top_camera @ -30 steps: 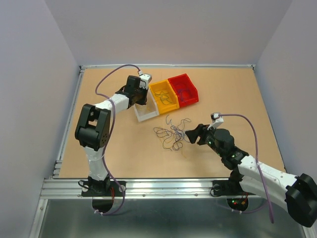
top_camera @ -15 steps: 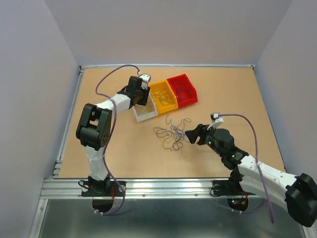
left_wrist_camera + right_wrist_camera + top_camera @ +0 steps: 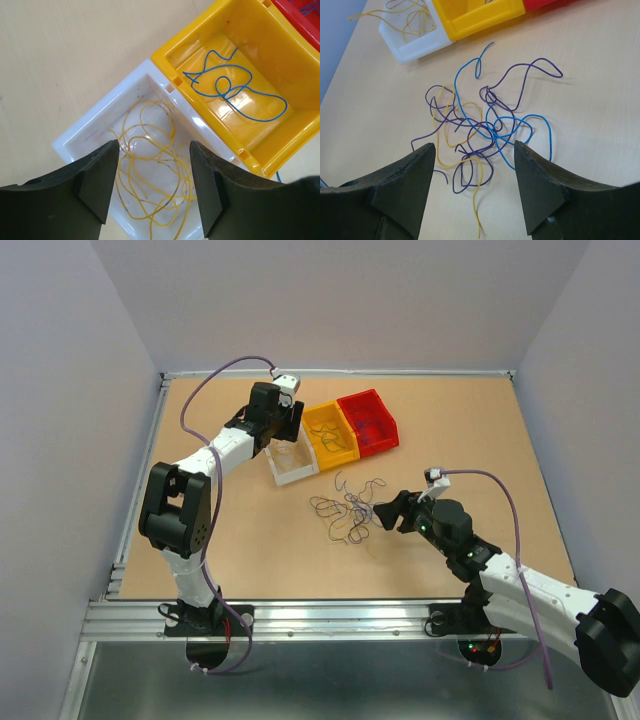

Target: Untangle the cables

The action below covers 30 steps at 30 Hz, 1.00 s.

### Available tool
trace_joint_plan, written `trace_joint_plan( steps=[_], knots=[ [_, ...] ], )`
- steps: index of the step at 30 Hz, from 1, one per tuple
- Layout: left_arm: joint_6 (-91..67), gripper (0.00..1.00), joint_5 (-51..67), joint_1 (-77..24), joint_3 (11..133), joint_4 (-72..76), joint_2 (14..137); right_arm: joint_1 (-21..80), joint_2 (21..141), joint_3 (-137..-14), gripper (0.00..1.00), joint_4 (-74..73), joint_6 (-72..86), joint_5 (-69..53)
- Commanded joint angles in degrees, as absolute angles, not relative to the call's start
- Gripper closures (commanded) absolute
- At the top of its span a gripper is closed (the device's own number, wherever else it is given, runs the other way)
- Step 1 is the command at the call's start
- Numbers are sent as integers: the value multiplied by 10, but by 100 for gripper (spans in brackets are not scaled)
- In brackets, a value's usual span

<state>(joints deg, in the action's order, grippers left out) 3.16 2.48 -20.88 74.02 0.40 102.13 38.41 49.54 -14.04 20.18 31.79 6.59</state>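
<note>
L gripper (image 3: 152,165) is hovering over white rectangular plastic bin (image 3: 95,131), jaws apart, empty; thin curly yellow wires (image 3: 145,159) are lying inside. Adjacent yellow plastic bin (image 3: 280,30) is holding a blue wire (image 3: 227,95). Red plastic bin (image 3: 362,398): contents unclear. R gripper (image 3: 473,150), jaws apart, nothing held, is facing tangle of thin purple, blue, yellow cables (image 3: 492,131) lying on tan table (image 3: 250,540).

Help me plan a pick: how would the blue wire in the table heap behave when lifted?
Probably floppy: the blue wire lies in loose curls. Likely very light, being hair-thin. It crosses purple wires and a yellow wire, so lifting may drag them along.
</note>
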Motion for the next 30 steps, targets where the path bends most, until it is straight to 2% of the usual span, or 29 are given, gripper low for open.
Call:
trace_joint_plan(
  steps=[1,10,12,13,18,22,27,30],
  knots=[
    [42,30,10,-209,753,4,998,388,493,-142,30,233,319,62],
    [79,32,7,-209,727,4,946,388,494,-142,30,234,320,62],
    [91,24,20,-209,713,1,920,389,499,-145,30,232,318,61],
    [109,12,33,-209,704,1,908,389,502,-146,28,231,318,60],
    [178,7,69,-209,662,-32,839,388,518,-154,25,230,316,58],
    [278,11,76,-207,651,-101,783,389,526,-160,25,230,314,54],
    [408,17,104,-208,676,-228,778,388,527,-166,25,230,314,53],
    [434,25,109,-208,681,-260,789,389,526,-166,25,230,315,54]
  ],
)
